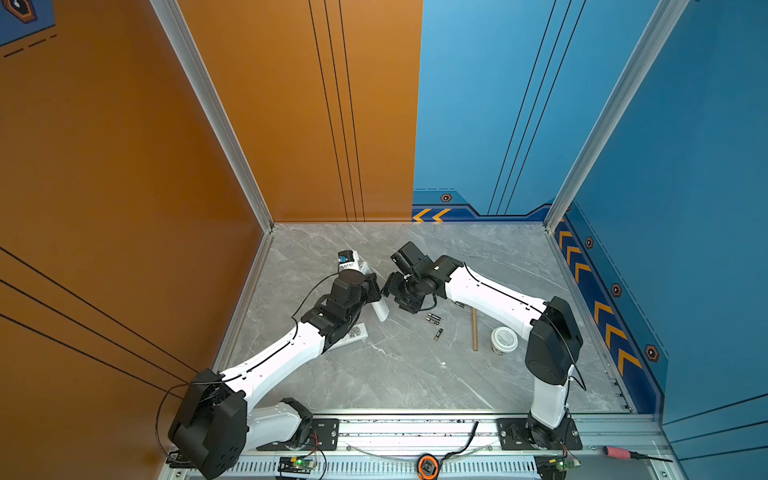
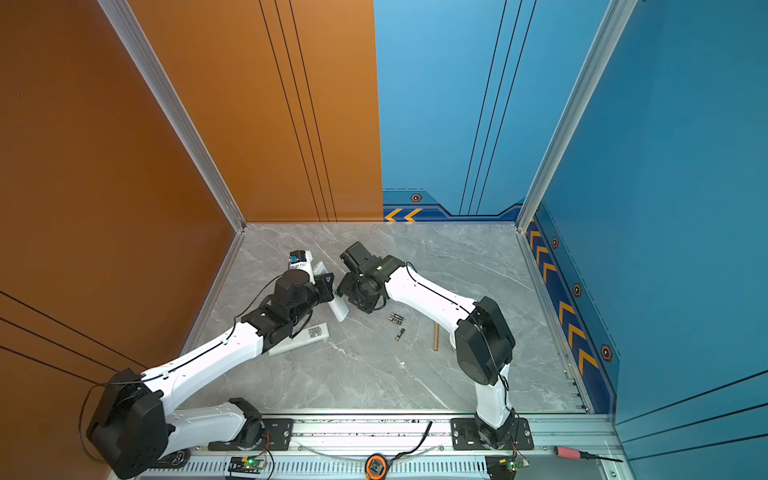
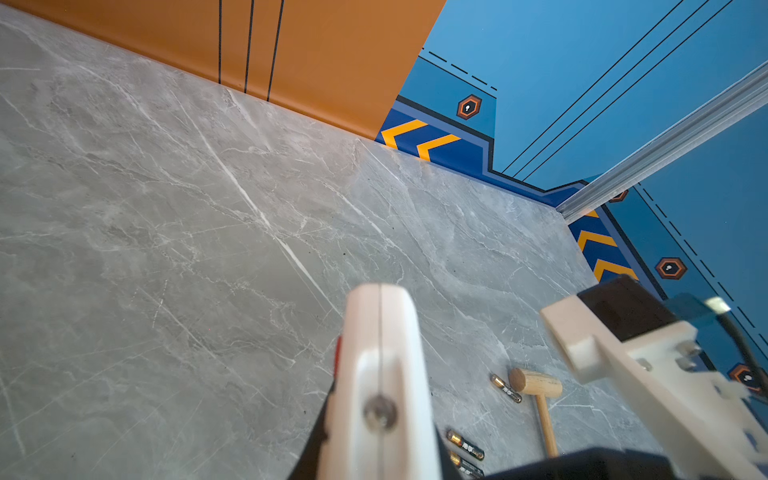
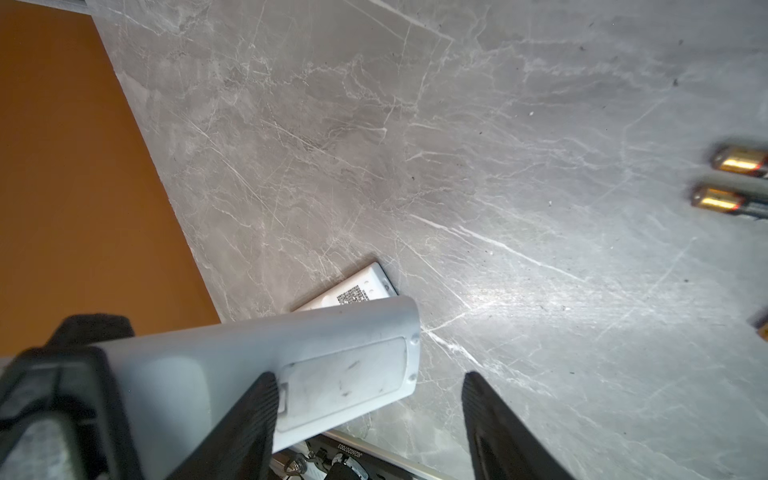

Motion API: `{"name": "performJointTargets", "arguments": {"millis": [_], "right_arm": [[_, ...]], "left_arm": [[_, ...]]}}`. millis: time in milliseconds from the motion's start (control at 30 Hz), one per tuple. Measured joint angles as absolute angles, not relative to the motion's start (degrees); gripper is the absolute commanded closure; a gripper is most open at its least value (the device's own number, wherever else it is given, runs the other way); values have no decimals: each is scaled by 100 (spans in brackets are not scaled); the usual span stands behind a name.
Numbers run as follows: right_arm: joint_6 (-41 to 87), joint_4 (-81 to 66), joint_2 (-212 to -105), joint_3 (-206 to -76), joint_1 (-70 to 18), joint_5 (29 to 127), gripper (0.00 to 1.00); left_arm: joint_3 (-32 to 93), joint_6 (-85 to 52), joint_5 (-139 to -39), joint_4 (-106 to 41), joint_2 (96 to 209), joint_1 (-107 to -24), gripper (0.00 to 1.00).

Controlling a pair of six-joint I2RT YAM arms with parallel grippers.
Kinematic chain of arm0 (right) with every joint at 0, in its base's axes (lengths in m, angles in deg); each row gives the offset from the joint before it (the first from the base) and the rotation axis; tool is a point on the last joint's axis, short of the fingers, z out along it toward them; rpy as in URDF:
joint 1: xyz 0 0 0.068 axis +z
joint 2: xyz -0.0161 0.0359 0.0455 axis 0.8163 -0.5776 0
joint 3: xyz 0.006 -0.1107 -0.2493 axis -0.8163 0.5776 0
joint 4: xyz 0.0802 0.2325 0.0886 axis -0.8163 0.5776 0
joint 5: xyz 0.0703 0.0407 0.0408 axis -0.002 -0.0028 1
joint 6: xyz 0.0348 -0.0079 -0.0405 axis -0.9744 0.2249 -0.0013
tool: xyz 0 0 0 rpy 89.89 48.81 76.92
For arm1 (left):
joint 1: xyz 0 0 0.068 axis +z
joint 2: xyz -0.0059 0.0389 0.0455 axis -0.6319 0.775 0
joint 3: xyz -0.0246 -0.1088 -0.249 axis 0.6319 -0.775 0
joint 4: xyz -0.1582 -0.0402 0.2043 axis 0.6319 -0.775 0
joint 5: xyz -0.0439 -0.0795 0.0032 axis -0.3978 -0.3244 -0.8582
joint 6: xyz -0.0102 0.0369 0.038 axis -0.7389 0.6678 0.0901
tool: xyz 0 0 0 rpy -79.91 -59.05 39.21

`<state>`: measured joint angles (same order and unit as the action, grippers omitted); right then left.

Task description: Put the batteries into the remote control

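Observation:
My left gripper [image 1: 372,289] is shut on a white remote control [image 1: 380,311], which it holds tilted above the table; the left wrist view shows the remote [image 3: 382,365] end-on. In the right wrist view its closed battery cover [image 4: 345,382] faces the camera. My right gripper [image 4: 370,415] is open at that end: one finger [image 4: 249,415] lies at the cover's latch, the other stands past the remote's end. The batteries lie loose on the table: two side by side [image 1: 433,318], one nearer the front [image 1: 438,333], one by the right arm [image 1: 459,304]. In a top view the pair [image 2: 397,318] also shows.
A second white remote [image 1: 354,333] with a printed code lies flat under my left forearm. A wooden mallet [image 3: 536,384] and a white tub [image 1: 503,340] sit right of the batteries. A small white and black part of the left arm juts out behind the left wrist.

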<state>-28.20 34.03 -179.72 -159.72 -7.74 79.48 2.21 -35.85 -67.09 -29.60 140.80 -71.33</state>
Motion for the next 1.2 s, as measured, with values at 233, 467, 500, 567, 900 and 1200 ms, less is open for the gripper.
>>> {"name": "performJointTargets", "arguments": {"millis": [233,467,500,567,900,1200], "right_arm": [[-2627,3524,-18055,-16116,-774,7948,35],[-2466,3644,-18149,-16219,-774,7962,36],[-2437,3646,-18165,-16234,-774,7968,36],[-2409,3672,-18204,-16280,-774,7972,36],[-2175,3799,-18357,-16426,-778,8014,37],[-1777,3836,-18335,-16214,-785,8016,39]], "left_arm": [[204,-3592,-6751,-2956,14080,-7105,100],[154,-3614,-6812,-2954,14084,-7076,100],[154,-3618,-6814,-2952,14091,-7070,100],[151,-3633,-6812,-2954,14112,-7061,100],[101,-3756,-6871,-2949,14163,-6996,100],[44,-3730,-7052,-2960,14261,-7011,100]]}}
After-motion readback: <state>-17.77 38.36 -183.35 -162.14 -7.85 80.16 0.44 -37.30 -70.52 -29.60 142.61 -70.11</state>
